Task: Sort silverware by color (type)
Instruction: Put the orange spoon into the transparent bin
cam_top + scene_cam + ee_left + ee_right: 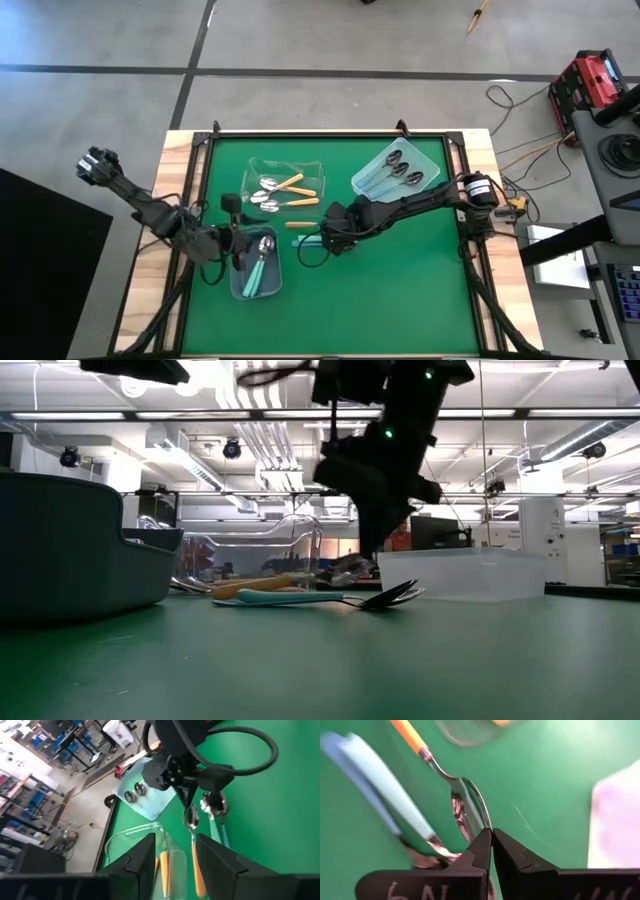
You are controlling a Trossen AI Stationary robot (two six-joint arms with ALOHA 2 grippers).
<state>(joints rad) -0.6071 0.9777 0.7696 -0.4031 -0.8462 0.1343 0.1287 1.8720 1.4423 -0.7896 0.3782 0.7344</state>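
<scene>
Holding the loose orange-handled spoon (pixel 465 805) at mid-mat, we have the right gripper (pixel 327 238) low over its bowl, fingers pressed together with the bowl's rim between them. To do this well, we judge the fingers must part first, straddle the slim neck or handle rather than the slippery bowl, and keep clear of the teal-handled spoon (pixel 290 598) lying just beside it, so only one comes up. Our left gripper (pixel 232 240) hangs at the near-left bin, fingers partly apart; from the wrist view nothing sits between them. Now the bins: the clear bin (pixel 312 168) at centre-back holds orange-handled spoons (pixel 290 183), at least three by our count. The pale bin (pixel 398 177) at back-right holds light-blue-handled spoons (pixel 402 170), three bowls showing. The grey bin (pixel 238 287) at front-left holds teal spoons (pixel 258 268), two or so; the arm hides part of it.
</scene>
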